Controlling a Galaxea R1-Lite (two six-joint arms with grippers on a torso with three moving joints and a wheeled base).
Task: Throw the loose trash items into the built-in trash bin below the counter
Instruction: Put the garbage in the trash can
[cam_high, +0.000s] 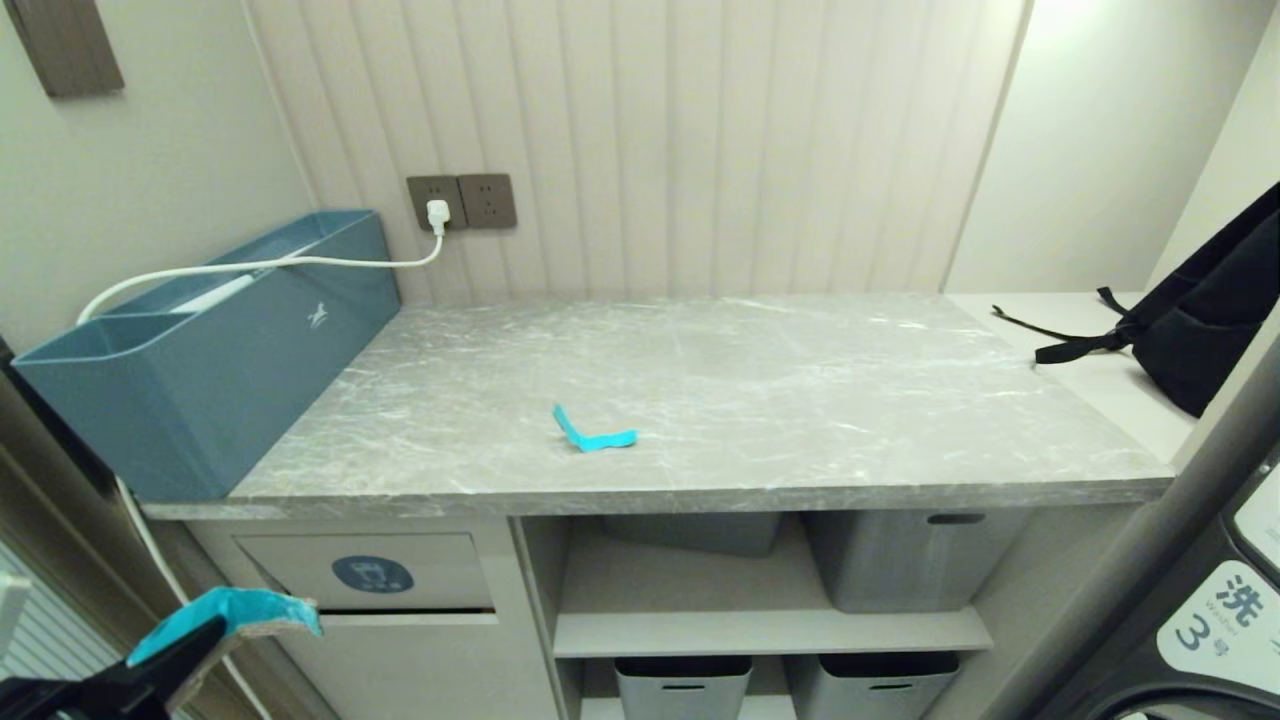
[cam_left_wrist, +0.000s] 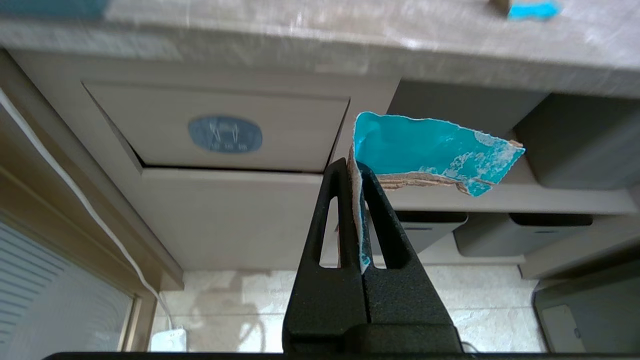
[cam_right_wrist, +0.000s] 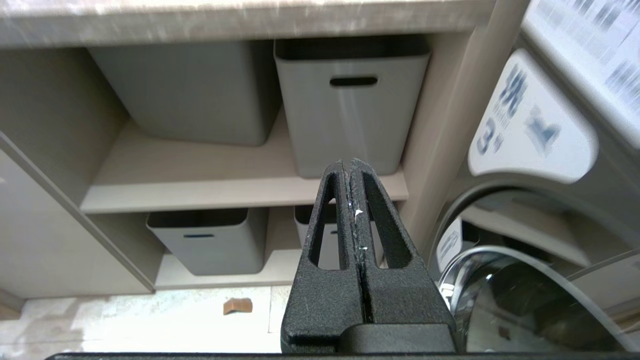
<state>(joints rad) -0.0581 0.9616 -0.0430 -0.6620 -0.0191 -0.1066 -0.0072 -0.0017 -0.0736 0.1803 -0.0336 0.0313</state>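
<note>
Left wrist view: left gripper (cam_left_wrist: 356, 167) pinches a torn turquoise cardboard scrap (cam_left_wrist: 430, 150); right gripper (cam_right_wrist: 348, 167) pressed together.

Left gripper (cam_left_wrist: 356, 172) clamped; right gripper (cam_right_wrist: 348, 167) closed, empty.

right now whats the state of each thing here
left gripper: shut on turquoise cardboard scrap
right gripper: shut, empty
bin flap: tilted slightly ajar
turquoise strip: bent, lying on counter
white plug: in wall socket
</note>
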